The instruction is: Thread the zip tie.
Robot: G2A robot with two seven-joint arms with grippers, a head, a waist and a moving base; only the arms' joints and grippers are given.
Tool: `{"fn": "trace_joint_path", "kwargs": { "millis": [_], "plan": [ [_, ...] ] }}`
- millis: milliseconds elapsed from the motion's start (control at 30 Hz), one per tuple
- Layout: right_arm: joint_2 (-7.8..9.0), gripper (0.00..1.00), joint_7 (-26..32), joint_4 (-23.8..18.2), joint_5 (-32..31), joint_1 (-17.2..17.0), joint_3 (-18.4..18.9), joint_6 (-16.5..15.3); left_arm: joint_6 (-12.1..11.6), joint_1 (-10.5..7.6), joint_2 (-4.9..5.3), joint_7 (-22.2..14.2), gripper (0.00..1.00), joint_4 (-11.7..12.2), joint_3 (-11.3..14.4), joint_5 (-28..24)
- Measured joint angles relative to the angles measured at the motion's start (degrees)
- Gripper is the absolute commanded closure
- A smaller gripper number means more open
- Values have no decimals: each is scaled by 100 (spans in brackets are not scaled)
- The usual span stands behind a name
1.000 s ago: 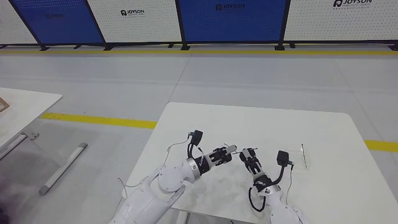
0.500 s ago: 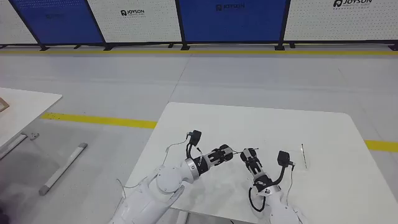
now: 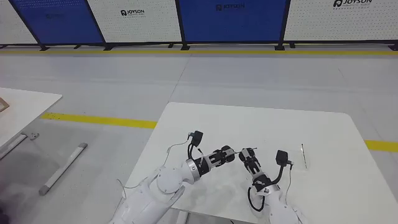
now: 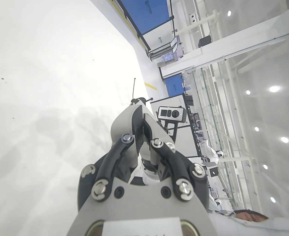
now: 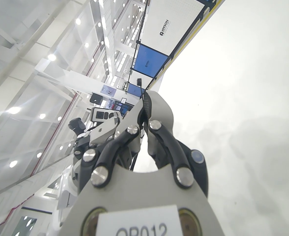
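Over the middle of the table my two grippers meet tip to tip. My left gripper [image 3: 226, 154] is shut on a thin black zip tie; its tail [image 4: 134, 87] sticks out past the closed fingertips [image 4: 137, 104]. My right gripper [image 3: 247, 155] is also shut on a black zip tie, whose square head [image 5: 139, 81] stands just beyond its tips [image 5: 146, 96]. A short dark strand [image 3: 237, 156] bridges the gap between the grippers. Whether both hold the same tie I cannot tell.
A second black zip tie [image 3: 303, 155] lies flat on the white table [image 3: 261, 124] to the right of the arms. The table's front edge runs under both arms. Beyond the table are a grey floor and blue and white panels.
My left gripper has barely shifted. The right gripper has barely shifted, and stays shut, while the left has closed.
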Motion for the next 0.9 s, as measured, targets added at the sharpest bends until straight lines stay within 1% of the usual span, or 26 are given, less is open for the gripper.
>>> {"fn": "trace_joint_path", "kwargs": {
  "millis": [200,333,433,533,667,900],
  "plan": [
    [1,0,95,6,237,-15,69,-68,49,-2,-5,79,100,26,-13,-48],
    [16,0,193,37,411,-40,172,-187,150,-16,-28,302,100,44,-55,-265],
    [31,0,132,-21,446,-118,261,-273,237,-6,-42,509,100,45,-131,-489],
    [45,0,35,-94,506,-223,363,-351,247,15,-48,617,100,35,-208,-653],
    [56,0,-122,-143,495,-316,444,-490,227,58,-53,617,100,23,-256,-855],
    [55,0,-120,-141,491,-315,441,-490,227,57,-53,614,100,23,-255,-849]
  ]
}}
